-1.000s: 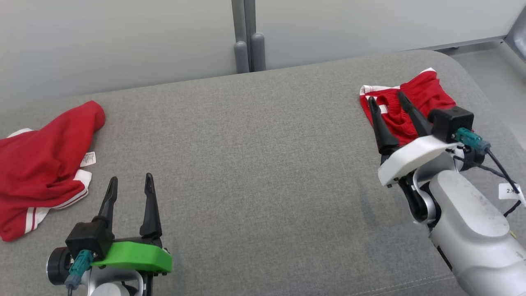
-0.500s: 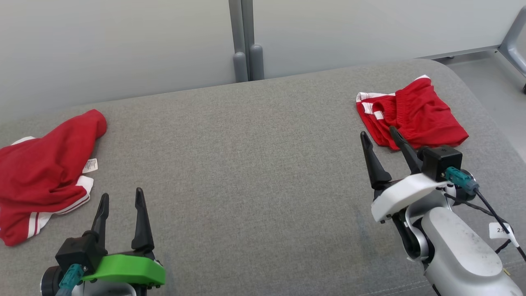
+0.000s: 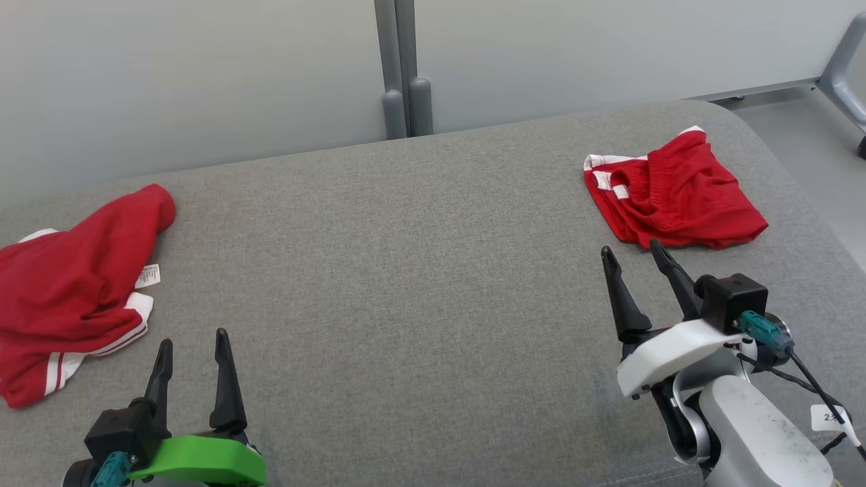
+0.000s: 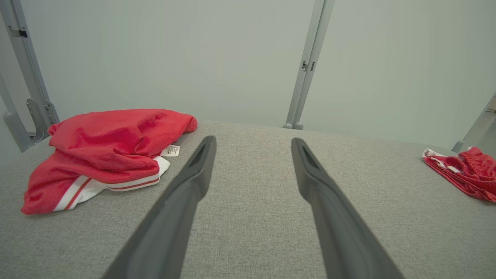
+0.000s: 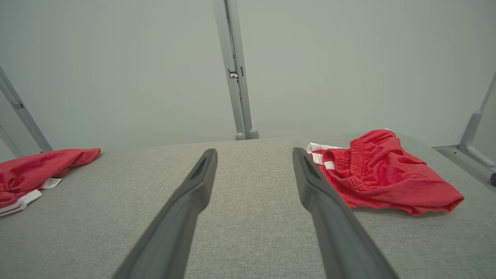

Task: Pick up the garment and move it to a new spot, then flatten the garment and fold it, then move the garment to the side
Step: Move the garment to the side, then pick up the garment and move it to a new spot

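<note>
You're seemingly finishing the set-aside (folded red cloth shorts [image 3: 673, 199] lying upper right); left end effector [image 3: 193, 337] and right end effector [image 3: 630, 247] are gaping empty, next needing a clean retreat.

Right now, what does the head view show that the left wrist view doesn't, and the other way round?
Extra in the head view: the right gripper, open, near the folded red shorts, with its pale forearm. Extra in the left wrist view: a metal bracket on the post at far left. Shared: the open left gripper, the crumpled red garment, the shorts and the grey cushion.
</note>
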Robot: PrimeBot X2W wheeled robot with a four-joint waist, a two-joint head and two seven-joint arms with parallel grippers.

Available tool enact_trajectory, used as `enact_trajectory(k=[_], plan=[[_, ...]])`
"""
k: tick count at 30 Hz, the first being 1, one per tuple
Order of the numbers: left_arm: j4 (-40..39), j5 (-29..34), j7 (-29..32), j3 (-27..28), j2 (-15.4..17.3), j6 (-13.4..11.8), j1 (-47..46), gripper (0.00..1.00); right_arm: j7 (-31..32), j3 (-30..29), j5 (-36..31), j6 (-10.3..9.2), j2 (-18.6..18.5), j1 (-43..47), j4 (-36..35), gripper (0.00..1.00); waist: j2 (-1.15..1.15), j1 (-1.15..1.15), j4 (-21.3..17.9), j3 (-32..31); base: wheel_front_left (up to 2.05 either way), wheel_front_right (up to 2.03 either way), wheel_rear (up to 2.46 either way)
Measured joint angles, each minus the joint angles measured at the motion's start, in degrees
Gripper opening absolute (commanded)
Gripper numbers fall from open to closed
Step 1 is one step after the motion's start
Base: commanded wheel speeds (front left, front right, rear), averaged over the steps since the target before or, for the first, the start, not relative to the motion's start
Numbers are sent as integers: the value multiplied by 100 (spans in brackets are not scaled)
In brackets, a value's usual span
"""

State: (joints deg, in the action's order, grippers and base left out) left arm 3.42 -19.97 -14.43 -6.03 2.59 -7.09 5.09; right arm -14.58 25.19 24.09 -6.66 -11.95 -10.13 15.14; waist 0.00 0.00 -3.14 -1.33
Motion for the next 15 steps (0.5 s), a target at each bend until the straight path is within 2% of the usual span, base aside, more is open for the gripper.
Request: enact_trajectory(k=[15], plan=[[-41, -1, 0, -4, 0, 0, 3, 100, 0, -122, -148, -42, 70, 159, -221, 100, 0, 0, 39, 43, 0, 0, 0]])
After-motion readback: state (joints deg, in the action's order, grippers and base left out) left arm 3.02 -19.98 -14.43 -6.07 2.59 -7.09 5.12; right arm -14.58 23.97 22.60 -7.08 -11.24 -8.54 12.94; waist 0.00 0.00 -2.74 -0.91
